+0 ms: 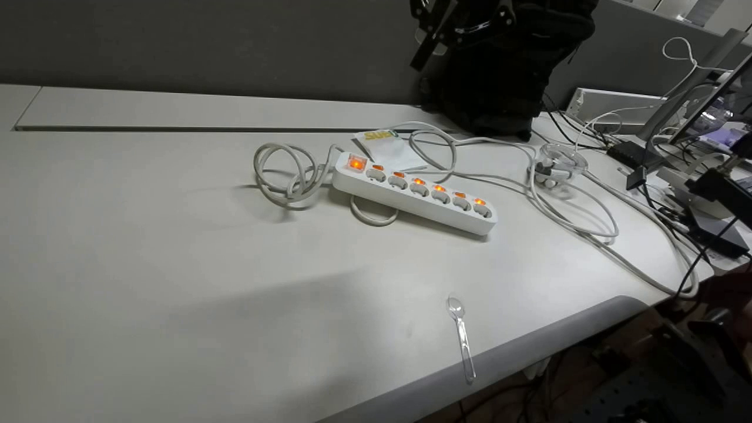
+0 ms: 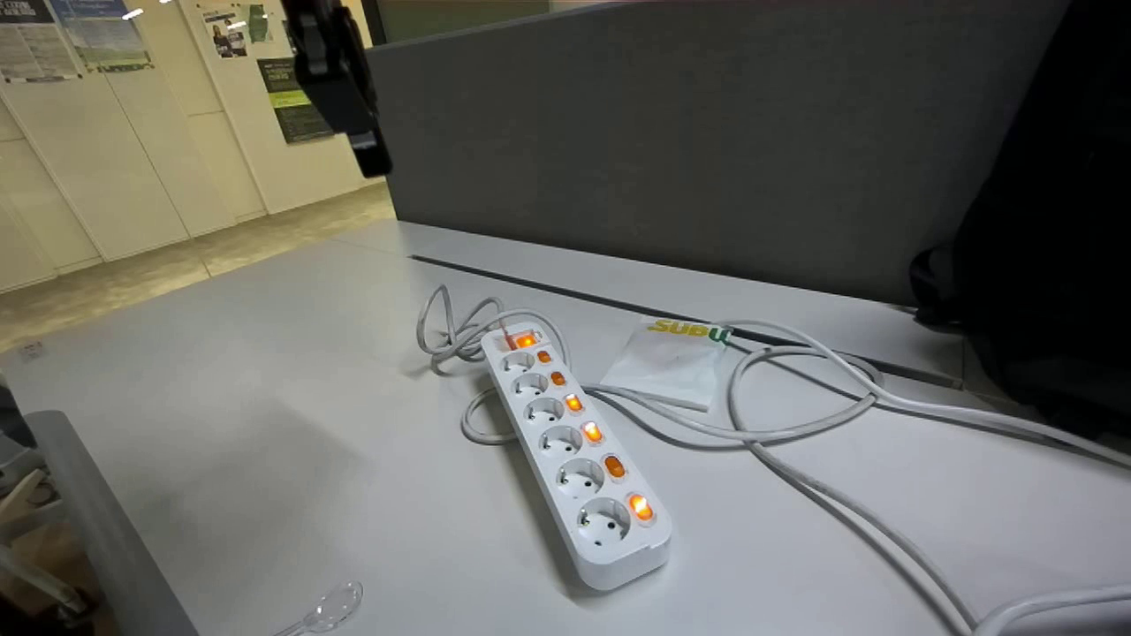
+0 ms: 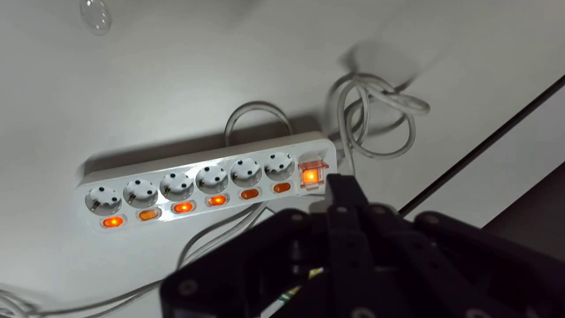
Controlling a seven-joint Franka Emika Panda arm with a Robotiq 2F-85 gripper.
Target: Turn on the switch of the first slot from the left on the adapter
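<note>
One black claw (image 3: 346, 190), pinched closed, above the smooth surface (image 3: 167, 88).
Below it: a long white plastic strip (image 3: 198, 164), round sockets (image 3: 279, 166), little orange buttons (image 3: 282, 187), and loopy grey cord (image 3: 399, 101).

Dim grey light for you here, and a broad soft shadow spreads over the near side of the table (image 1: 282, 258). In an exterior view the far wall (image 2: 199, 150) comes up warm yellow while the bag (image 2: 1069, 230) on the right is nearly solid black. Wrist view now: glare whitens your strip (image 3: 194, 172), lit switches (image 3: 184, 207) burn orange, and your gripper (image 3: 346, 190) sits dark and soft-edged.
</note>
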